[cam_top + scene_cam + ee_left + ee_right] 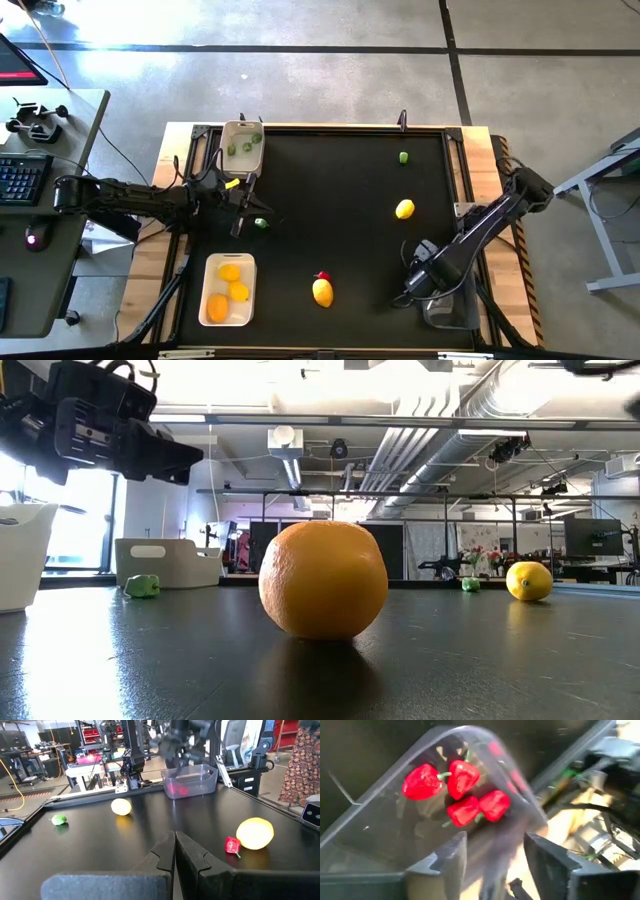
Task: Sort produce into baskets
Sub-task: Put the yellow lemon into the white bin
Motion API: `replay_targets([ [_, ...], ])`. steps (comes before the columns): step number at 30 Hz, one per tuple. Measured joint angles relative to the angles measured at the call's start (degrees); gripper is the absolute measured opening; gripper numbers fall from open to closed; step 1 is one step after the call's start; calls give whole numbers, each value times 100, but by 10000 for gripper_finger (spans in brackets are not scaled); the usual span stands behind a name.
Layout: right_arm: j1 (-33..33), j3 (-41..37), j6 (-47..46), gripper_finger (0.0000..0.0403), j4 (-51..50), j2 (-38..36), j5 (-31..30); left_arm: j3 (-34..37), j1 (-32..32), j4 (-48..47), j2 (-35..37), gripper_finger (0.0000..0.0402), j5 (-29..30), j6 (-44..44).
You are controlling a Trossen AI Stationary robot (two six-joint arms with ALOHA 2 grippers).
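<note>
black table (340, 220), right gripper (492, 852) open, empty

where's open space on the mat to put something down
Widest bare patch: mid-mat, bordered by the beige tub, the far green piece, the lemon and the orange with a red piece. Crowded: left edge, around the left gripper, and near the clear bin.

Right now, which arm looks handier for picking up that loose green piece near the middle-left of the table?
The left one, probably. Its gripper hangs beside the green piece, jaws shut and empty, while the right gripper is over the clear bin.
</note>
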State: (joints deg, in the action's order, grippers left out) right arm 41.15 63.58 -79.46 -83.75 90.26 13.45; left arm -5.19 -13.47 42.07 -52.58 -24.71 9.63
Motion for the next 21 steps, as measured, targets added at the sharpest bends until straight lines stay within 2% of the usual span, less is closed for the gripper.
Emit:
replay_targets([
  [2,-43,418,2,201,-447,0,-146,0,0,-24,-2,0,0,-2],
  [4,-75,838,-22,213,-657,-9,-544,0,0,-21,-2,0,0,0],
  [6,-132,1130,-55,218,-575,-92,-1236,0,0,-20,-1,0,0,-1],
  [9,-396,1397,-664,220,-624,-217,-2267,0,2,-23,-2,0,0,-19],
  [11,-640,1412,-1168,220,-628,-273,-2671,0,0,-16,0,0,0,-58],
  [14,-1101,1295,-2016,220,-641,-321,-2831,0,1,-11,-1,0,0,-79],
  [21,-2004,589,-2510,221,-132,-208,-3891,0,0,76,-2,0,-2,-153],
])
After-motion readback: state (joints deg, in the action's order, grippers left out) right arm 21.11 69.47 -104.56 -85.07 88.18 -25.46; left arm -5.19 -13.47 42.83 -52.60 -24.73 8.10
